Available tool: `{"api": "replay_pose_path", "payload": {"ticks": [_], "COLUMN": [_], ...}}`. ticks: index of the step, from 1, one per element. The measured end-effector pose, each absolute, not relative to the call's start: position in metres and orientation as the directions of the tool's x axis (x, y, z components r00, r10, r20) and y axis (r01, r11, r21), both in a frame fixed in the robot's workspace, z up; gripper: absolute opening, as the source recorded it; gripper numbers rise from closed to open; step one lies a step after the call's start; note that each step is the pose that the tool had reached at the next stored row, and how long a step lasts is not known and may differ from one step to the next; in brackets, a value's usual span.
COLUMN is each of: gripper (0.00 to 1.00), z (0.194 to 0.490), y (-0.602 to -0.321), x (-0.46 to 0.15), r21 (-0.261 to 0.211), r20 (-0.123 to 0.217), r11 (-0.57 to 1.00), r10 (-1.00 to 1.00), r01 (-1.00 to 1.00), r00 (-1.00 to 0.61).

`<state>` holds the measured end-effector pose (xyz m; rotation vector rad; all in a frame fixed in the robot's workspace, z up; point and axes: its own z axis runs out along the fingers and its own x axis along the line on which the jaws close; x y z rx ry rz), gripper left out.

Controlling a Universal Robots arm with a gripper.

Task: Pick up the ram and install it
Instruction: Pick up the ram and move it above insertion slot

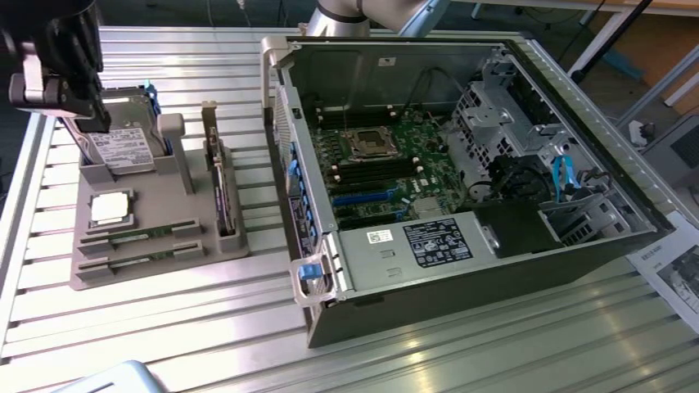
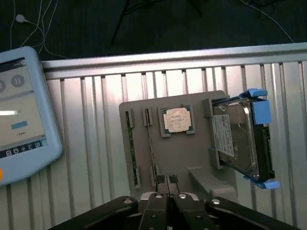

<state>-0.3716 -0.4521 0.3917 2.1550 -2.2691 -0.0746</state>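
Hovering over the gray holder point(image 1: 164, 201), the gripper point(image 2: 168, 182) has its fingers pressed together on nothing; both ram sticks point(image 1: 140, 236) lie there, not yet installed.

The exterior view looks down over computer case point(image 1: 459, 319) and gray tray point(image 1: 164, 205); the wrist view shares the tray point(image 2: 192, 153), closer.

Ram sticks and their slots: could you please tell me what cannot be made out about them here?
Ram sticks, wrist view: edge-on in the grey holder; chips hidden.
Same sticks, exterior view: labels and notch too small.
Motherboard slots, exterior view: too small and dark to make out the key in each.
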Motion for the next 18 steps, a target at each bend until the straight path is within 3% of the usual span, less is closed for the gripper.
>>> {"api": "replay_pose_path", "payload": {"ticks": [8,18], "gripper": [0.10,0.10], "z": [0.3917,0.3918], "y": [-0.4521,-0.4521], "x": [-0.3716,-0.3718], "r21": [0.042,0.033], "r20": [-0.025,-0.024], "r11": [-0.102,-0.109], "r10": [-0.995,-0.994], "r01": [-0.994,-0.993], "r00": [0.101,0.108]}}
